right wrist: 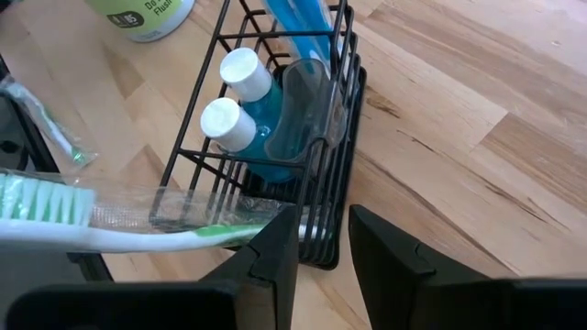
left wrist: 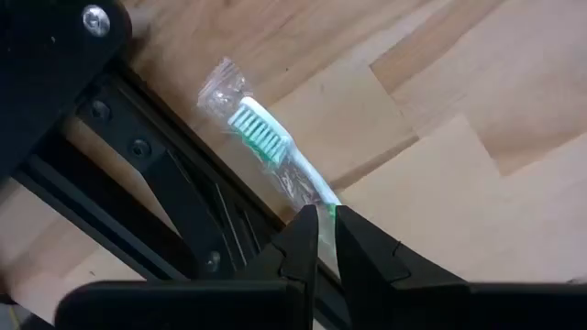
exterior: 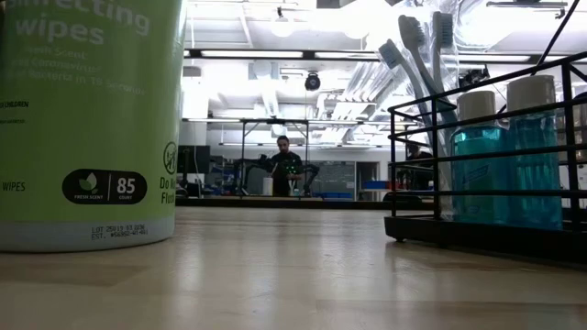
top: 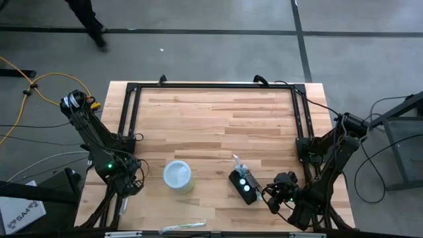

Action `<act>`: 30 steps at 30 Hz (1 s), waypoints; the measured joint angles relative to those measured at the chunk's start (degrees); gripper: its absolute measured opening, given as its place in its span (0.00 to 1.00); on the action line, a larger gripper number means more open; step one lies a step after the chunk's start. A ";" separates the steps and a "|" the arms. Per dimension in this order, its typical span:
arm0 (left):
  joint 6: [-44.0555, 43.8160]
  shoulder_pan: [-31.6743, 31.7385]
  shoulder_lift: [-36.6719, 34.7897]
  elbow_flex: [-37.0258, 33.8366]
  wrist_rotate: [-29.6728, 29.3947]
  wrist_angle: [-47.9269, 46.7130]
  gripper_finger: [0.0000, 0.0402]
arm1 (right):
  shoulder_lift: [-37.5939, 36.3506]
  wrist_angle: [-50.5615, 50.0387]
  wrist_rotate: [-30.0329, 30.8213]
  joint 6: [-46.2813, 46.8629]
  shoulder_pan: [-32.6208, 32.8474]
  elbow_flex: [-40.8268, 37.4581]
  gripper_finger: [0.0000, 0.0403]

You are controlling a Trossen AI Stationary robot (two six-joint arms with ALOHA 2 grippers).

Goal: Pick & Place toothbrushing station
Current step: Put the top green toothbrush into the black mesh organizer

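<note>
The toothbrushing station [top: 243, 186] is a black wire rack [right wrist: 323, 197] standing on the table, with two white-capped blue bottles and toothbrushes [exterior: 415, 55] upright in it. My right gripper [right wrist: 323, 247] hovers just off its near right end [top: 277, 195], with a wrapped toothbrush [right wrist: 138, 229] at its fingers. By the black frame rail at the table's near left, my left gripper [left wrist: 326, 225] [top: 123, 190] is shut on another wrapped toothbrush [left wrist: 266, 137]. The low view shows neither gripper. My left gripper pinches the toothbrush's handle [left wrist: 319, 194] through its clear wrapper between the two fingertips. The fingers point down and lie across it. The green-bristled head [left wrist: 260, 131] sticks out over the bare wood beside the black rail; whether it rests there I cannot tell. My right gripper is part open and holds nothing; the green handle end [right wrist: 234, 234] of the toothbrush by it is in the rack. The brush stands up in the rack's near right end. Its white bristled head [right wrist: 32, 197] is far from the fingers.
A green wipes canister [top: 178, 176] stands left of the station. A third wrapped toothbrush [top: 185, 227] lies at the table's near edge. A black frame [top: 211, 86] runs along the far, left and right sides. The middle and far tabletop is bare wood.
</note>
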 joint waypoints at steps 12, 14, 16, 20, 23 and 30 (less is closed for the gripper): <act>-4.06 -0.05 0.20 0.00 -2.06 -0.17 0.09 | 0.00 0.42 0.00 -0.20 0.00 0.00 0.22; -4.04 -0.13 0.81 0.00 -2.50 -0.63 0.09 | 0.00 0.45 0.00 -0.20 0.00 0.00 0.22; -3.90 -0.13 1.84 0.00 -2.72 -1.10 0.09 | 0.00 0.50 0.00 -0.20 0.00 0.00 0.22; -3.04 -0.07 4.80 0.00 -2.67 -1.09 0.11 | 0.00 0.85 0.00 -0.20 0.00 0.00 0.22; -2.90 -0.07 7.13 0.00 -2.67 -0.82 0.15 | 0.00 0.85 0.00 -0.20 0.00 0.00 0.22; -2.97 -0.07 10.11 0.00 -2.08 0.91 0.23 | 0.00 1.04 0.00 -0.17 0.00 0.00 0.22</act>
